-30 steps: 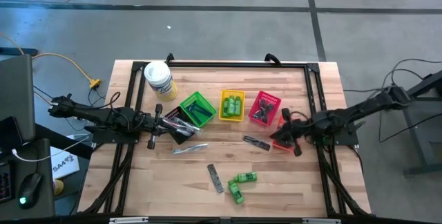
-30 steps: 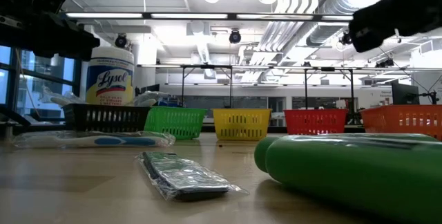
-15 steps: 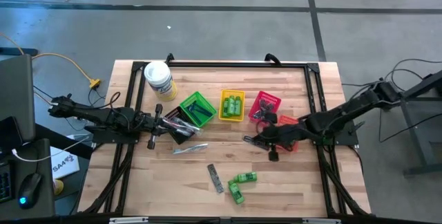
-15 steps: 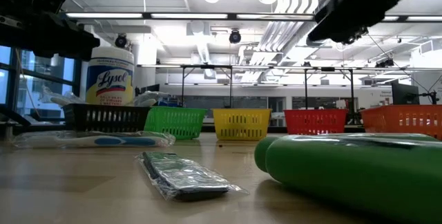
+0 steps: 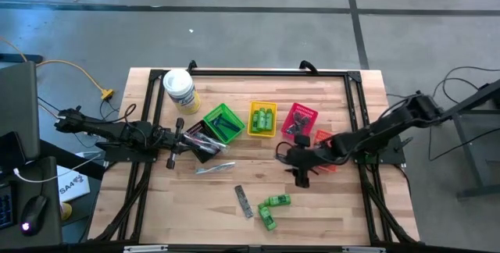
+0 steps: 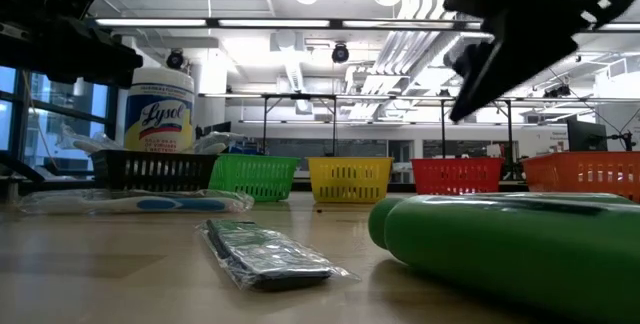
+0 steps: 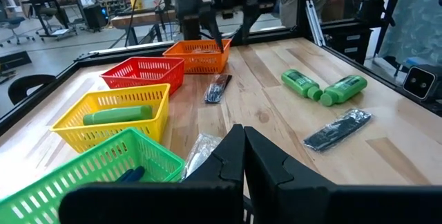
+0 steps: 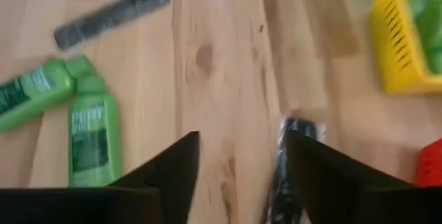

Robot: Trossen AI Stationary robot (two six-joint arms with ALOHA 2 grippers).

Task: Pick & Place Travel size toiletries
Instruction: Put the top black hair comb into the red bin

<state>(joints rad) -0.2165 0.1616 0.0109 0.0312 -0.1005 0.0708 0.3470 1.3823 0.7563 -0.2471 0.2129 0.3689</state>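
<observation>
My right gripper [image 5: 300,169] is open and empty, hovering over the table in front of the red basket [image 5: 299,120]. A dark flat comb in clear wrap [image 8: 293,133] lies flat on the wood just beside one of its fingers. Two green mini bottles [image 5: 272,209] and a second wrapped comb [image 5: 244,201] lie flat near the front edge. A clear-wrapped blue-handled stick [image 5: 215,168] lies in front of the black basket [image 5: 201,142]. My left gripper [image 7: 239,156] is shut and empty, and it waits by the black basket [image 5: 181,147].
Green [image 5: 222,122], yellow [image 5: 262,119], red and orange [image 5: 323,140] baskets stand in a row across the table's middle. A white tub with a yellow label [image 5: 179,89] stands at the far left. A black frame rail [image 5: 266,72] runs along the far edge. Bare wood lies near the front left.
My right gripper has gone from over the orange basket toward the table's left edge and a little toward the near edge. It now hangs over the dark comb, lower than before. The left arm and the toiletries have kept still.
</observation>
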